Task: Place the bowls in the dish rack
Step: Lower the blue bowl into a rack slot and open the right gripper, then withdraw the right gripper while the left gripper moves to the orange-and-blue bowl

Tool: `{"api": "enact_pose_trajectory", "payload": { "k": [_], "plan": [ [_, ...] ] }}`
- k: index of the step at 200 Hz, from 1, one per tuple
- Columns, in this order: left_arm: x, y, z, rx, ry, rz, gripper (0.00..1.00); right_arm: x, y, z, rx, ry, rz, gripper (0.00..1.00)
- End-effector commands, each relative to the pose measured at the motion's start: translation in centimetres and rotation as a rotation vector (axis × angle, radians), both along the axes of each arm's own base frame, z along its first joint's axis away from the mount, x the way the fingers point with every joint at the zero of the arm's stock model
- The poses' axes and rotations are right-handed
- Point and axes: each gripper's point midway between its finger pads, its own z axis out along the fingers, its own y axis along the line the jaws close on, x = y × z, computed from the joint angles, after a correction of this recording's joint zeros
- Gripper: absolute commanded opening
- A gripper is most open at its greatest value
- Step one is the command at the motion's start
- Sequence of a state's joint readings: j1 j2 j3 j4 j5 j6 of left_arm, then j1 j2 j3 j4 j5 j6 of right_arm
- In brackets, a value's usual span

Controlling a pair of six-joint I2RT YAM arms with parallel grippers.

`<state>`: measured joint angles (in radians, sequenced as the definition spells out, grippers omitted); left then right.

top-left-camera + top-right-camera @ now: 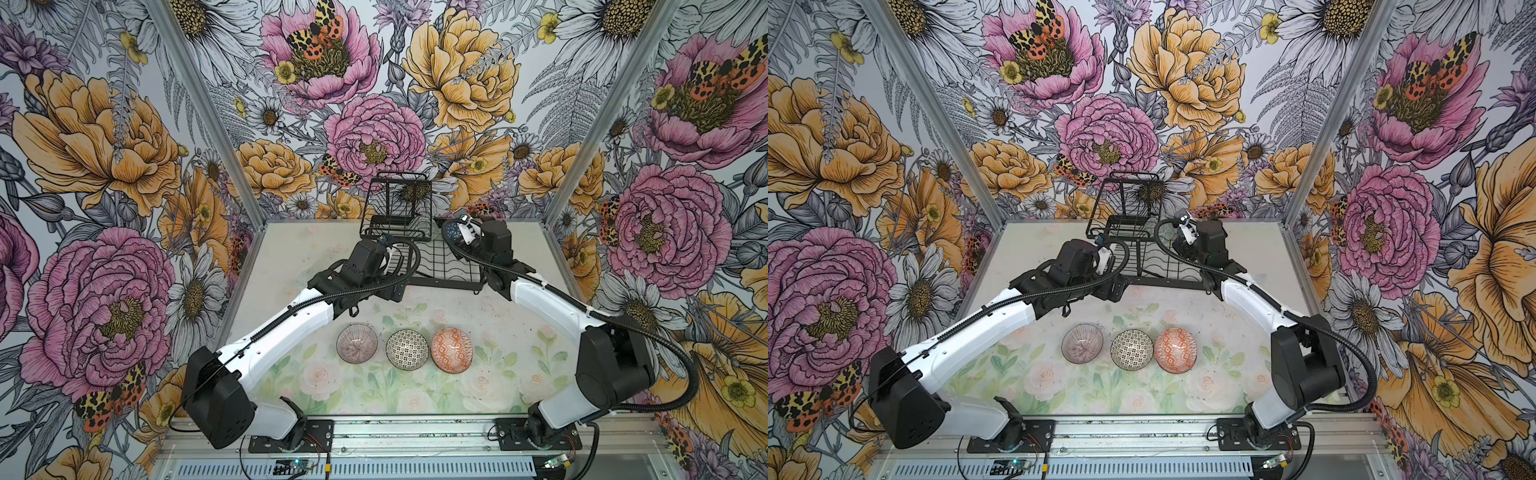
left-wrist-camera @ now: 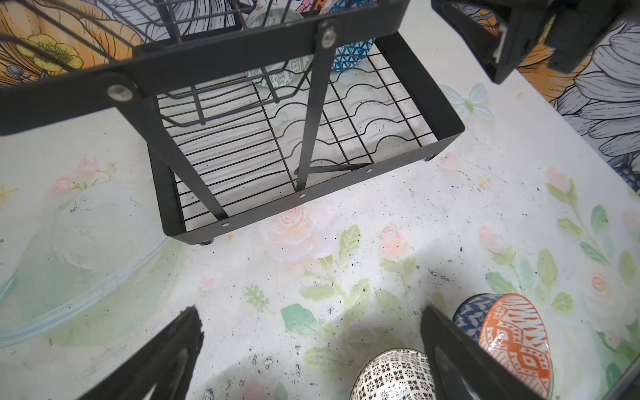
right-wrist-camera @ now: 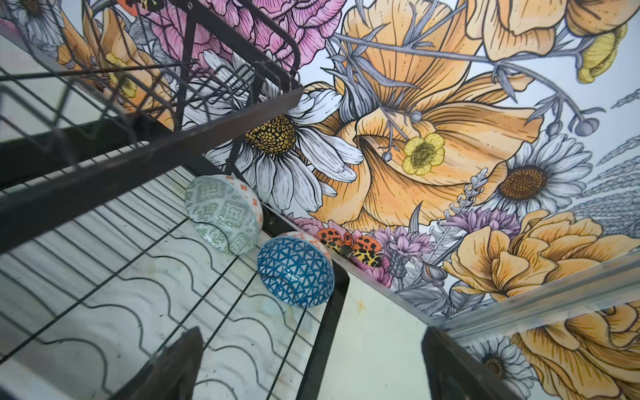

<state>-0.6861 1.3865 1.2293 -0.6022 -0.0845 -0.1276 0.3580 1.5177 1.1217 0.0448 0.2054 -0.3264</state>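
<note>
The black wire dish rack (image 1: 440, 286) stands at the back of the table. Two bowls lean inside it at its far end: a grey-green patterned one (image 3: 223, 214) and a blue lattice one (image 3: 296, 270). Three more bowls sit in a row on the table in front: pink-striped (image 1: 356, 343), black-white tiled (image 1: 407, 350) and orange-white (image 1: 451, 350). My right gripper (image 3: 311, 339) hangs open and empty over the rack's rim (image 3: 325, 329), a short way back from the blue lattice bowl. My left gripper (image 2: 311, 322) is open and empty over bare table in front of the rack.
The rack's taller wire basket tier (image 1: 399, 195) rises above its back left part, near both wrists. Floral walls close in behind and at both sides. In the left wrist view the black-white bowl (image 2: 391, 375) and orange bowl (image 2: 516, 343) lie close to one finger.
</note>
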Motion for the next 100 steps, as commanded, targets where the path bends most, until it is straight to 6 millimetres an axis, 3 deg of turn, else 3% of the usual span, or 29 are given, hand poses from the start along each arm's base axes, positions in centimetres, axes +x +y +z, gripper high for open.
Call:
{"api": "enact_pose_trajectory", "payload": {
  "k": [1, 45, 74, 100],
  "plan": [
    [-0.8, -0.4, 0.4, -0.003, -0.021, -0.010, 0.99, -3.8, -1.4, -2.6, 0.134, 0.198, -0.093, 0.99],
    [-2.8, -1.4, -0.7, -0.025, 0.022, -0.053, 0.99, -8.4, -1.0, -2.8, 0.295, 0.402, -0.108, 1.00],
    [-3.9, -2.1, -1.6, -0.039, 0.058, -0.068, 0.99, -9.2, -1.3, -3.3, 0.327, 0.457, -0.138, 1.00],
    [-5.1, -3.9, -2.5, -0.073, 0.095, -0.105, 0.99, -9.2, -1.6, -3.1, 0.331, 0.457, -0.149, 1.00]
  ]
}}
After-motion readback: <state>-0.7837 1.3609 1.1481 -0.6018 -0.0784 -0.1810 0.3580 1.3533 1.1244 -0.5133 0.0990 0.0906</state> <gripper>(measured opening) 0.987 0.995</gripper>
